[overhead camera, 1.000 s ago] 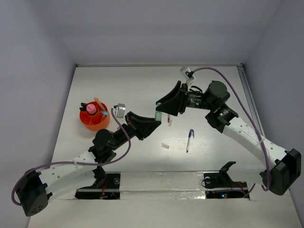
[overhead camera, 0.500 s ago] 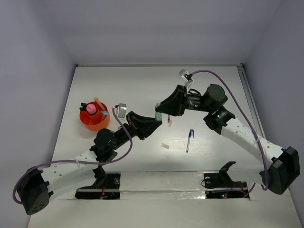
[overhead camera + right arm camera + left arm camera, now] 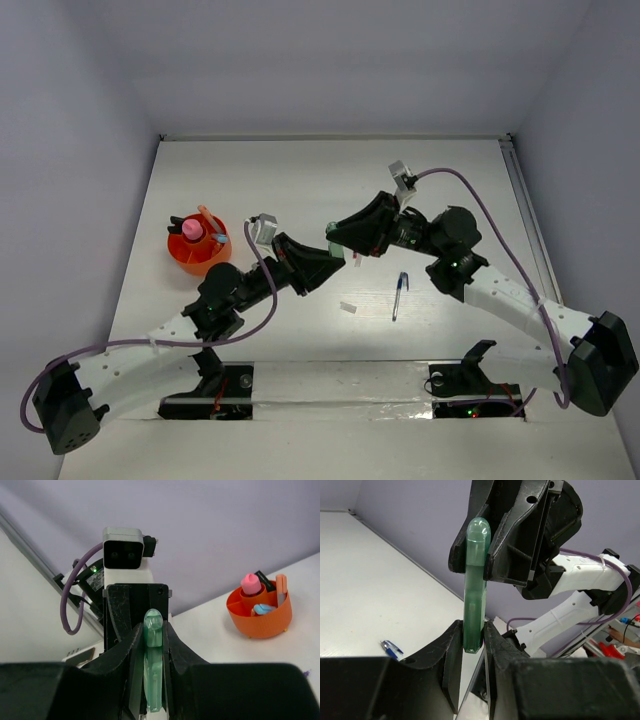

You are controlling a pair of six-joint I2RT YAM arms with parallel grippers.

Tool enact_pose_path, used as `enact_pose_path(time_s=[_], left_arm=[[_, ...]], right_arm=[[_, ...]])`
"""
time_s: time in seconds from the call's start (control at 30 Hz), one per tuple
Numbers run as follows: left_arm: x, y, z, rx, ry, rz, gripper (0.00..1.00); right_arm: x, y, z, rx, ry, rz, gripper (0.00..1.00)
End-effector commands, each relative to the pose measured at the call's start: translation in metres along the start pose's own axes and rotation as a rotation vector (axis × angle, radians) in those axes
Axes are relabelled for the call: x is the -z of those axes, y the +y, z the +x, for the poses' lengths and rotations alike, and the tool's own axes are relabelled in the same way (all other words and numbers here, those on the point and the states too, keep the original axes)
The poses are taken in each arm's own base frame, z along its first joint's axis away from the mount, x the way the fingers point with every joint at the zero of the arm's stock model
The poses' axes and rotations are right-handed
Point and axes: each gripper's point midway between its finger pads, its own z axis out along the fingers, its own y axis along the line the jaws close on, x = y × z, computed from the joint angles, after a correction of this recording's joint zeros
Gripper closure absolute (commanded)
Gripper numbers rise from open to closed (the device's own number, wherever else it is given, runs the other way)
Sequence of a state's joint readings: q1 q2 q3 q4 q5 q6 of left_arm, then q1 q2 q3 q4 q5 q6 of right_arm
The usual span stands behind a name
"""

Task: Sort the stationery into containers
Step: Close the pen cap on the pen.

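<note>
A translucent green marker cap point(image 3: 335, 247) is held above the table's middle between both grippers. My left gripper point(image 3: 328, 262) is shut on its lower end point(image 3: 474, 635). My right gripper point(image 3: 342, 238) is shut on the same cap point(image 3: 154, 670), higher up toward the rounded tip point(image 3: 479, 530). The two grippers' fingers nearly touch. The orange-red pot point(image 3: 180, 262) stands at the left and holds a pink-capped tube point(image 3: 191, 229), a pale blue cap point(image 3: 262, 609) and other items. A slim blue pen point(image 3: 400, 293) lies on the table right of the grippers.
A small white bit point(image 3: 347, 307) lies on the table below the grippers. The blue pen's end also shows in the left wrist view point(image 3: 391, 649). The pot point(image 3: 260, 620) stands well to one side of both arms. Walls enclose the table at the back and sides.
The right wrist has dropped and swung a little toward the front. The left gripper has stayed shut on the green cap. A small red bit near the grippers is now partly hidden.
</note>
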State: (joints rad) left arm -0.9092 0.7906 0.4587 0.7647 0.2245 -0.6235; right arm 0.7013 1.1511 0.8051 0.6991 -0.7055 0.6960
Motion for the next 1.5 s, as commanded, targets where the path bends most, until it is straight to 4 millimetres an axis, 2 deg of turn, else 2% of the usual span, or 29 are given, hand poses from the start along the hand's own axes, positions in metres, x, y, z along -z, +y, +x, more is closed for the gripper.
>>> enact_pose_path(time_s=[0.0,0.07,0.1,0.3,0.43,0.7,0.87,0.9,1.0,1.07,1.1,1.13,1.17,1.2,1.23,1.27,1.3,1.33,1.37,1.4,1.43,1.47], left_arm=[[0.011,-0.089,-0.132,-0.098,-0.398,0.200,1.00],[0.013,-0.086,-0.139,-0.122,-0.413,0.165,1.00],[0.017,-0.092,-0.147,-0.132,-0.433,0.168,1.00],[0.028,-0.096,-0.161,-0.153,-0.472,0.142,1.00],[0.026,-0.101,-0.166,-0.151,-0.483,0.157,1.00],[0.022,-0.118,-0.181,-0.163,-0.506,0.206,1.00],[0.021,-0.132,-0.194,-0.174,-0.520,0.237,1.00],[0.019,-0.135,-0.197,-0.175,-0.522,0.240,1.00],[0.014,-0.133,-0.192,-0.172,-0.492,0.234,1.00],[0.014,-0.125,-0.185,-0.166,-0.472,0.213,1.00],[0.014,-0.114,-0.175,-0.156,-0.446,0.177,0.99],[0.015,-0.107,-0.170,-0.147,-0.434,0.154,0.92],[0.015,-0.099,-0.165,-0.139,-0.426,0.119,0.77],[0.018,-0.086,-0.153,-0.134,-0.383,0.069,0.69],[0.021,-0.078,-0.148,-0.135,-0.366,0.033,0.52],[0.024,-0.063,-0.135,-0.131,-0.320,-0.032,0.44],[0.029,-0.052,-0.133,-0.130,-0.317,-0.085,0.38],[0.042,-0.053,-0.137,-0.132,-0.326,-0.109,0.33],[0.050,-0.049,-0.139,-0.139,-0.326,-0.148,0.01],[0.062,-0.033,-0.137,-0.135,-0.312,-0.250,0.01],[0.082,-0.047,-0.156,-0.140,-0.368,-0.242,0.01],[0.093,-0.040,-0.159,-0.157,-0.374,-0.301,0.01]], right_arm=[[0.009,-0.007,0.070,-0.091,0.152,-0.002,1.00],[0.012,-0.008,0.079,-0.106,0.156,0.005,1.00],[0.017,-0.012,0.087,-0.118,0.158,0.026,1.00],[0.032,-0.022,0.107,-0.146,0.175,0.091,1.00],[0.041,-0.029,0.123,-0.174,0.202,0.129,1.00],[0.061,-0.032,0.182,-0.278,0.280,0.188,1.00],[0.068,-0.031,0.208,-0.325,0.315,0.216,1.00],[0.068,-0.033,0.208,-0.325,0.311,0.225,1.00],[0.065,-0.031,0.196,-0.305,0.282,0.235,1.00],[0.053,-0.030,0.167,-0.264,0.213,0.251,1.00],[0.051,-0.036,0.159,-0.242,0.195,0.291,1.00],[0.046,-0.036,0.148,-0.223,0.173,0.297,1.00],[0.033,-0.032,0.122,-0.193,0.122,0.291,1.00],[0.030,-0.033,0.113,-0.166,0.117,0.308,1.00],[0.027,-0.041,0.095,-0.142,0.072,0.346,1.00],[0.020,-0.043,0.061,-0.090,0.009,0.358,1.00],[0.019,-0.050,0.052,-0.077,0.008,0.390,1.00],[0.019,-0.058,0.034,-0.051,-0.028,0.436,1.00],[0.020,-0.063,0.020,-0.026,-0.048,0.462,1.00],[0.021,-0.069,-0.006,0.018,-0.095,0.487,1.00],[0.020,-0.072,-0.011,0.022,-0.099,0.483,1.00],[0.017,-0.072,-0.015,0.027,-0.102,0.473,1.00]])
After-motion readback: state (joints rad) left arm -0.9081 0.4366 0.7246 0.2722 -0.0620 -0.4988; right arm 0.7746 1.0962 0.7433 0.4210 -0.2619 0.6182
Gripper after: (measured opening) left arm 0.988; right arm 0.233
